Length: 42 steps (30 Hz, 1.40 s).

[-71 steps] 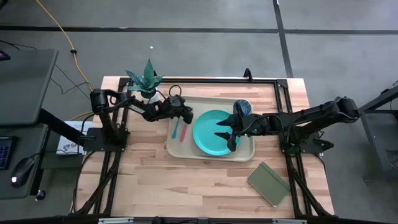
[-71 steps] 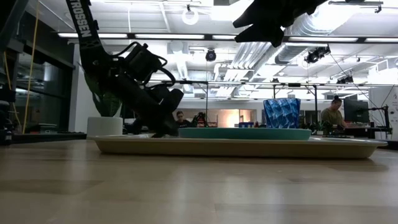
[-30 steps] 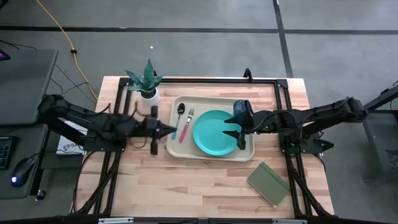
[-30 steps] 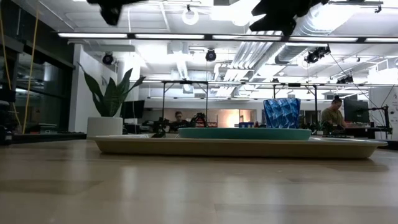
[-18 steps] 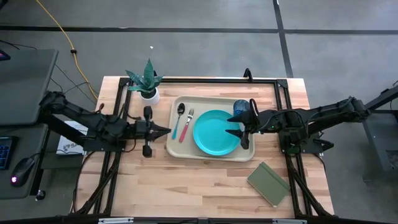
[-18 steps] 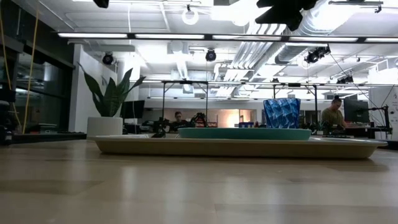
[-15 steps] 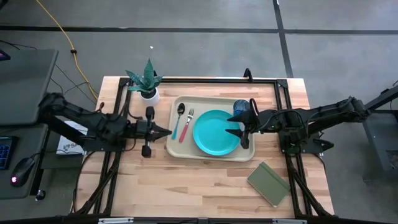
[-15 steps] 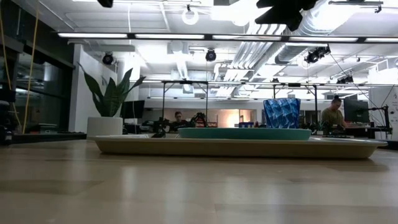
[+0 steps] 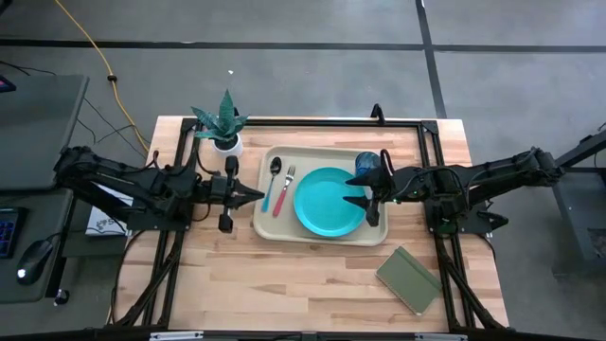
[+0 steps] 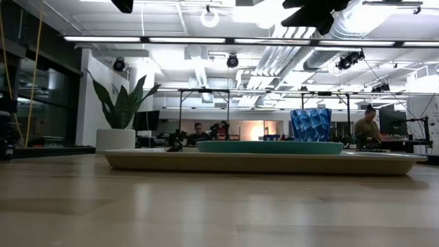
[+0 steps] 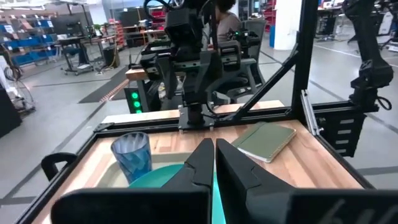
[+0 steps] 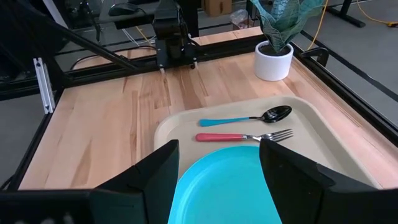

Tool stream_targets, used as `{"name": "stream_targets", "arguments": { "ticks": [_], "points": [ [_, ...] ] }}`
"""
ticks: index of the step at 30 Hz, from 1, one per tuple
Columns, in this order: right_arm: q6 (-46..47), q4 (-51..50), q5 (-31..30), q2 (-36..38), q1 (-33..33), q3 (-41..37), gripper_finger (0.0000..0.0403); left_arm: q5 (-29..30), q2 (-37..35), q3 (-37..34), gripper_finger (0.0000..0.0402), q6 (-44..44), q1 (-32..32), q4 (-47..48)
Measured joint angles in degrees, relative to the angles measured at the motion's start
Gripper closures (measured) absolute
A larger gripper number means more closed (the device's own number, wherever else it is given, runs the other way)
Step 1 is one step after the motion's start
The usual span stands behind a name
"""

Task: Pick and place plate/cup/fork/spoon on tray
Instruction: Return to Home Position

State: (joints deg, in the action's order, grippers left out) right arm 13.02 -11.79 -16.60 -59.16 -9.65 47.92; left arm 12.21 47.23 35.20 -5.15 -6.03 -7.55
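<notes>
Level view: the beige rectangular plastic tray's [image 10: 260,162] raised rim hides the red-handled metal fork and blue-handled spoon, and both arms are cut off at the top edge. Overhead view: fork [image 9: 282,190] and spoon [image 9: 273,180] lie side by side at the tray's left, beside the smooth round teal plate [image 9: 329,201], with the ribbed translucent blue cup [image 9: 368,164] at its far right. The left gripper [image 9: 254,197], fingers closed to a thin slit, hangs left of the tray; the right gripper [image 9: 358,192], fingers spread wide, hangs over the plate's right edge.

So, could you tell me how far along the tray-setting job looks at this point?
It looks finished: the plate, cup, fork and spoon all lie on the tray. Nothing is in hand: the left gripper is shut and empty beside the tray's left edge, and the right gripper is open above the plate's right side. Nothing seems left to place.
</notes>
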Motion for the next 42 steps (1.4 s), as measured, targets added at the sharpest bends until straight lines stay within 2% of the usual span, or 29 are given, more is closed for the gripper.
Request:
{"name": "stream_targets", "arguments": {
  "ticks": [21, 24, 26, 28, 31, 37, 42],
  "points": [
    [-2.52, -0.01, 0.03, 0.0, 0.0, 0.0, 0.0187, -0.05, -1.83, -0.02, 0.0401, -1.19, 0.12, 0.1],
    [-2.22, -0.2, 0.12, 0.0, 0.0, 0.0, 0.0187, -1.01, -2.88, 0.0, 0.0401, -5.38, 0.15, 4.04],
    [-0.41, -1.5, 0.49, 0.0, 0.0, 0.0, 0.0187, -1.57, -5.78, -0.26, 0.0401, -5.97, 1.29, 7.22],
    [1.29, -3.6, 0.43, 0.0, 0.0, -0.02, 0.0187, -3.09, -10.39, -2.08, 0.0401, -4.73, 3.6, 6.24],
    [3.83, -7.01, 0.53, 0.02, 0.0, -0.04, 0.0187, -8.44, -19.47, -7.12, 0.0401, -1.29, 7.57, 5.66],
    [4.62, -9.12, 0.61, 0.02, -0.6, -0.04, 0.0187, -14.49, -37.36, -22.04, 0.0401, 6.99, 10.96, 1.31],
    [3.15, -8.98, 0.69, 0.02, -0.61, -0.04, 0.0187, -14.74, -47.05, -32.03, 0.0401, 9.61, 10.86, -3.02]
  ]
}}
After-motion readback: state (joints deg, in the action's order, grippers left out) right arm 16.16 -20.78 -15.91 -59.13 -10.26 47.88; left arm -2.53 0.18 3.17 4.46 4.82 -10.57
